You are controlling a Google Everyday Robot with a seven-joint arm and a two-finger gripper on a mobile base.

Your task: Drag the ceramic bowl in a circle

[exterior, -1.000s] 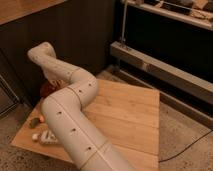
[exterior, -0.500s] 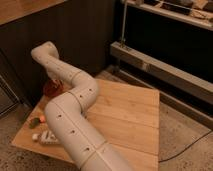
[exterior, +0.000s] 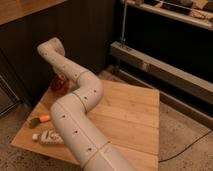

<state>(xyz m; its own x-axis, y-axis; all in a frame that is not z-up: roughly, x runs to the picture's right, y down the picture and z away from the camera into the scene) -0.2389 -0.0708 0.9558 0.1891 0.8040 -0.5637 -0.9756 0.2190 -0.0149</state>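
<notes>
over the last second the arm [exterior: 75, 107] has swung a little to the right in the frame, and its top bend in the upper left has slid along with it. the ceramic bowl [exterior: 59, 84] has moved too. it was lower and further left beside the arm, and now it sits slightly up and to the right, closer to the back left corner of the wooden table [exterior: 130, 110]. bowl and arm shifting together suggests the drag is under way, but only a short arc of the circle looks traced, so most of the loop is probably left to do.

the gripper [exterior: 58, 76] is at the far end of the arm, down over the bowl at the left of the frame and largely hidden behind the arm's own links. it is shut, but i cannot tell whether it has actually gripped the bowl.

the bowl shows as a small, glossy red-orange round shape, partly covered by the arm, and it looks upright on the wood. an orange item and a pale bottle [exterior: 47, 136] lie well apart from it at lower left.
</notes>
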